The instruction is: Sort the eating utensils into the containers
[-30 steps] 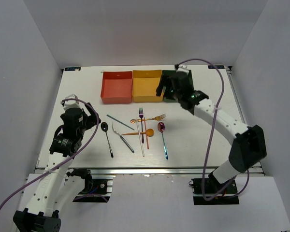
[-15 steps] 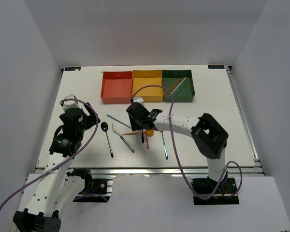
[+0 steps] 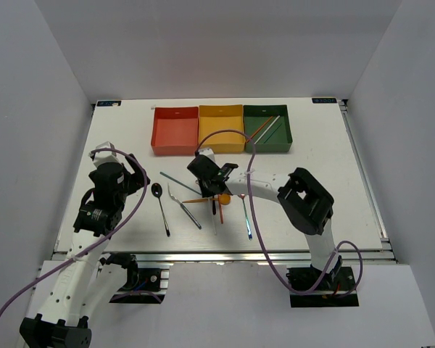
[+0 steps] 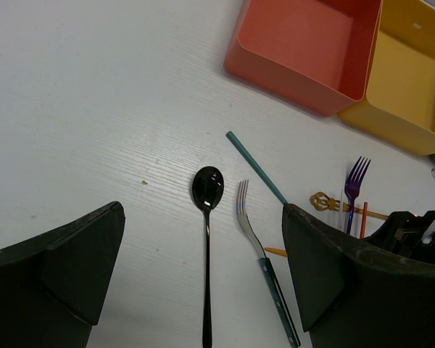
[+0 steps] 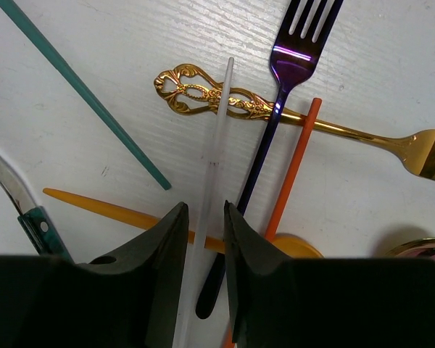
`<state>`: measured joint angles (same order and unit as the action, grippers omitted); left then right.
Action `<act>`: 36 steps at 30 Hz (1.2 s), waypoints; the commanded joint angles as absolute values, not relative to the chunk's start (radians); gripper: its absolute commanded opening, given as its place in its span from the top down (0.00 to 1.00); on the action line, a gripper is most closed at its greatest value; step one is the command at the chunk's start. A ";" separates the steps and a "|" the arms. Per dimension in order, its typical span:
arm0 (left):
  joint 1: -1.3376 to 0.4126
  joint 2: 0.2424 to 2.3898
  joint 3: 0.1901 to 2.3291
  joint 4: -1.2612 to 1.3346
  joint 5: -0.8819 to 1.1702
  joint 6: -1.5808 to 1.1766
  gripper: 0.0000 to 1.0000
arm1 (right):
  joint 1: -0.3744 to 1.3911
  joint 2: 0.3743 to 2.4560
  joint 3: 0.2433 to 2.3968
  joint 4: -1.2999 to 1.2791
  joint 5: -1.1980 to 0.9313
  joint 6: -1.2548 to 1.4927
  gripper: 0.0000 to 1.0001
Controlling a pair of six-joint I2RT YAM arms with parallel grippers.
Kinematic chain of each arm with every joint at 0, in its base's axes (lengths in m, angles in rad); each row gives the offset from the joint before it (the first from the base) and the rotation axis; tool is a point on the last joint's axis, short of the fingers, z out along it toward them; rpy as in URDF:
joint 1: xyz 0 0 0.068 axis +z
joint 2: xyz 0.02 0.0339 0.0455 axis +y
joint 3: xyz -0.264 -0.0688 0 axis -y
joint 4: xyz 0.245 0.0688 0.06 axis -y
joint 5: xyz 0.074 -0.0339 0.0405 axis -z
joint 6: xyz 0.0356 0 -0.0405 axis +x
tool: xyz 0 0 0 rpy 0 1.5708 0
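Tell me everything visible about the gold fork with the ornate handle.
The gold fork looks like shiny metal, with a filigree handle end, a thin shaft and tines partly cut off at the frame's edge. It lies flat on the white table; a white stick, the purple fork and an orange stick cross it.

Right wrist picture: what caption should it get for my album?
Right hand straddles a white chopstick beside a purple fork and gold fork.

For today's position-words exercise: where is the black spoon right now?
In the top view, the black spoon is the leftmost loose utensil, lying just left of the teal-handled fork, on the robot's left side.
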<state>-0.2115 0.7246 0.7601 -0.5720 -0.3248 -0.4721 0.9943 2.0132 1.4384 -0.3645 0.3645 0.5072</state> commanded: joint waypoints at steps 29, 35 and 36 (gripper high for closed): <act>-0.216 0.707 0.769 -0.568 -0.318 -0.471 0.02 | 0.980 1.853 1.387 -0.256 0.278 0.541 1.00; -0.215 0.709 0.769 -0.568 -0.313 -0.471 0.02 | 0.778 1.675 1.191 -0.017 0.029 0.635 1.00; -0.216 0.709 0.769 -0.565 -0.305 -0.468 0.02 | 0.709 1.649 1.184 -0.011 0.022 0.644 1.00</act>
